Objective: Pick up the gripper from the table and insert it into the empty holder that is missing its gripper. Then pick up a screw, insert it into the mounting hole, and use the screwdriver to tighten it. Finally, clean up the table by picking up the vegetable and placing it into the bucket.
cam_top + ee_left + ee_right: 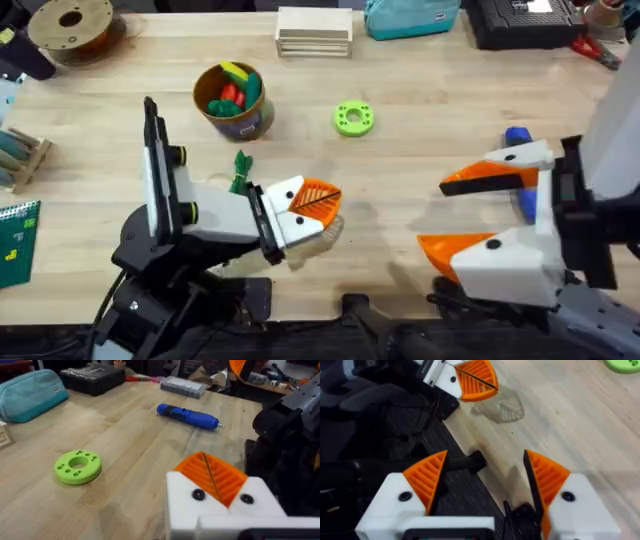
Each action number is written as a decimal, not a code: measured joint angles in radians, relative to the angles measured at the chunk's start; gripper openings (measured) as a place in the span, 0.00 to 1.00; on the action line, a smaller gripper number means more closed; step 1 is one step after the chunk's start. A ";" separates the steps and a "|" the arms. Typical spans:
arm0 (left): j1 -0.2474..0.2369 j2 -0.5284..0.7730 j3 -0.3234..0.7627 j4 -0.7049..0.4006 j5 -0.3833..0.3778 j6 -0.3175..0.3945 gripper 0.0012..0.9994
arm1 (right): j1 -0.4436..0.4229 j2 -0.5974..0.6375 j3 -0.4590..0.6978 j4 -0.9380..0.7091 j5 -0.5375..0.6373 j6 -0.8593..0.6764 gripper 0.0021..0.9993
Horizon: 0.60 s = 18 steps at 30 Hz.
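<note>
Two end effectors, one screwdriver (519,170), one bucket (234,101).

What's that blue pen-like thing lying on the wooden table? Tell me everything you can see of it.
It is a blue pen-shaped screwdriver, plastic by its look, with a smooth rounded body. One end narrows to a darker collar that carries a thin metal bit. It lies flat on its side on the light wooden plank table, with nothing gripping it. In the overhead view it sits towards the right side, mostly hidden behind the right arm's white gripper with orange ribbed fingers, whose fingers are spread wide above it.
</note>
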 joint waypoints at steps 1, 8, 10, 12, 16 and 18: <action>0.000 0.000 0.000 0.000 0.000 0.000 0.00 | 0.000 0.000 0.000 0.000 0.000 -0.006 0.89; 0.000 0.000 0.000 0.000 0.000 0.000 0.00 | 0.000 0.000 0.000 0.005 0.036 -0.014 0.89; 0.000 0.000 0.000 0.000 -0.001 0.000 0.00 | -0.003 0.002 0.000 0.005 0.066 -0.016 0.89; 0.000 0.000 0.000 0.000 -0.002 0.000 0.00 | -0.018 0.011 0.000 0.005 0.094 -0.018 0.89; 0.000 0.000 0.000 0.000 -0.002 0.000 0.00 | -0.099 0.059 0.000 0.006 0.148 -0.024 0.89; 0.000 0.000 0.000 0.000 -0.002 0.000 0.00 | -0.169 0.093 0.000 0.007 0.181 -0.031 0.89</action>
